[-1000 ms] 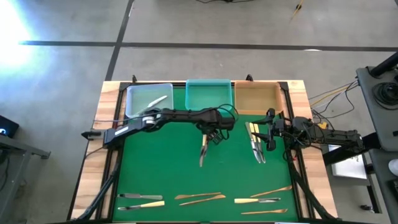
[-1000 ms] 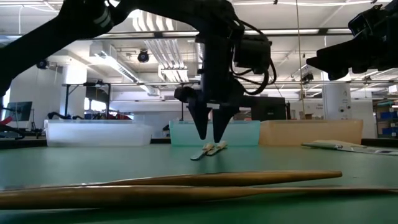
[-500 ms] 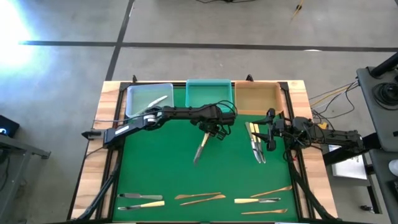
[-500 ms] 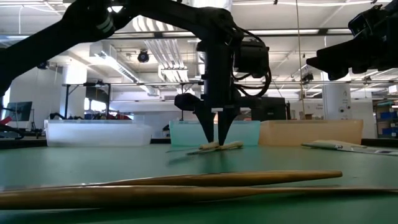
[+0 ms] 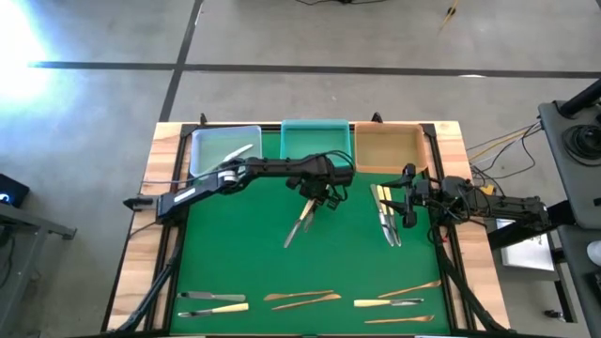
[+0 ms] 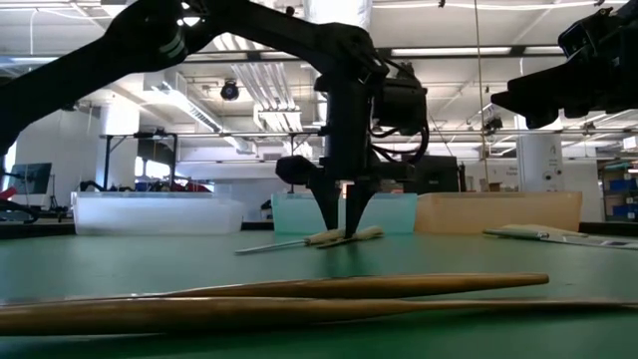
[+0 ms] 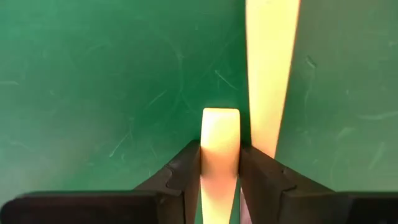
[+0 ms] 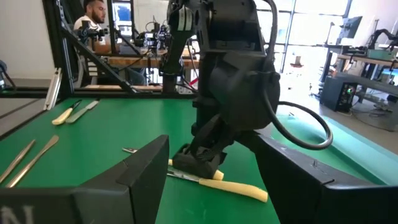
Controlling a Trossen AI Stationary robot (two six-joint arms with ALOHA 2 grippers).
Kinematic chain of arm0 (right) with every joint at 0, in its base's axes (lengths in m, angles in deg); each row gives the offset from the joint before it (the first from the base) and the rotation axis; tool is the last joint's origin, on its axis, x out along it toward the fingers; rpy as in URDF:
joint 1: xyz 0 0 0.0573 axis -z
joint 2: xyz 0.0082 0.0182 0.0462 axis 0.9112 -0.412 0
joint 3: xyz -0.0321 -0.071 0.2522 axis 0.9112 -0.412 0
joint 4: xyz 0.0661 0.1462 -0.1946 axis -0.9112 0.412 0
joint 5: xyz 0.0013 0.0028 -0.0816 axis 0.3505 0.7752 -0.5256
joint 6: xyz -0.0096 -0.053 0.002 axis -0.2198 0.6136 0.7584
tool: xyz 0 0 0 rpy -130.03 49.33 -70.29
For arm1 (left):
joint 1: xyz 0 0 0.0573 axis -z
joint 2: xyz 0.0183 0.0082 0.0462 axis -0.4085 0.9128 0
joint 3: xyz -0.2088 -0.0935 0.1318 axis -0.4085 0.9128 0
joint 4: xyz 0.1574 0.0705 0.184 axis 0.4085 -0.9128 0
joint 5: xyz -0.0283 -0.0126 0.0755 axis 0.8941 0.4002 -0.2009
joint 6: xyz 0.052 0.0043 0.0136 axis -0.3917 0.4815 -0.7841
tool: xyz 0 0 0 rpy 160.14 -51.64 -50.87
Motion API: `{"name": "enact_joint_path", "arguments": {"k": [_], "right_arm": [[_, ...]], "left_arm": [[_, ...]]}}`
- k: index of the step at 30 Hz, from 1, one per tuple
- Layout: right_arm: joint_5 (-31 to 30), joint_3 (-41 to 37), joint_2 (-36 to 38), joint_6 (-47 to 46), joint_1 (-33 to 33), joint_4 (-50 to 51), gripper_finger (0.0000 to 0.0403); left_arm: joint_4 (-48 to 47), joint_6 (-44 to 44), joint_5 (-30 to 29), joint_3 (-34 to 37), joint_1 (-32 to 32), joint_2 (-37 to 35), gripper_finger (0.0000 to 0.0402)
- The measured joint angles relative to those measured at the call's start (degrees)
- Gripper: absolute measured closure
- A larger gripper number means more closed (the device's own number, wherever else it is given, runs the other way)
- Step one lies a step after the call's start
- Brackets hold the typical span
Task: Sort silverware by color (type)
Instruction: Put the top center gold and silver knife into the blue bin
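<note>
left fingers (image 7: pixel 186 174) pinching cream utensil handle (image 7: pixel 219 152) | right fingers (image 8: pixel 143 174) spread

The left arm reaches from the left side of the table toward its middle, far part. Its wrist is bent down and the left gripper (image 5: pixel 316 194) points straight at the surface, tips almost touching it. Its fingers (image 7: pixel 180 180) are closed on a cream-yellow utensil handle (image 7: pixel 219 155). The right arm stays at the right edge of the table, low and stretched toward the left. The right gripper (image 5: pixel 408 202) has its fingers wide apart and holds nothing.
</note>
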State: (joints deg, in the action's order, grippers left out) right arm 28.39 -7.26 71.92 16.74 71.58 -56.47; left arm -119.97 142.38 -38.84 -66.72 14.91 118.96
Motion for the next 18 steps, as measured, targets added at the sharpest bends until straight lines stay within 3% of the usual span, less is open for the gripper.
{"name": "enact_joint_path", "arguments": {"k": [6, 10, 18], "right_arm": [[0.0, 0.0, 0.0, 0.0, 0.0, 0.0, 0.0172], [0.0, 0.0, 0.0, 0.0, 0.0, 0.0, 0.0172], [0.0, 0.0, 0.0, 0.0, 0.0, 0.0, 0.0172]], "left_arm": [[0.1, -0.5, -0.3, -0.4, -0.2, -0.2, 0.0339], [-3.4, -2.4, -1.0, -5.1, -0.3, 0.3, 0.0339], [-0.7, -1.8, -8.2, -4.8, -1.2, -5.2, 0.0339]]}}
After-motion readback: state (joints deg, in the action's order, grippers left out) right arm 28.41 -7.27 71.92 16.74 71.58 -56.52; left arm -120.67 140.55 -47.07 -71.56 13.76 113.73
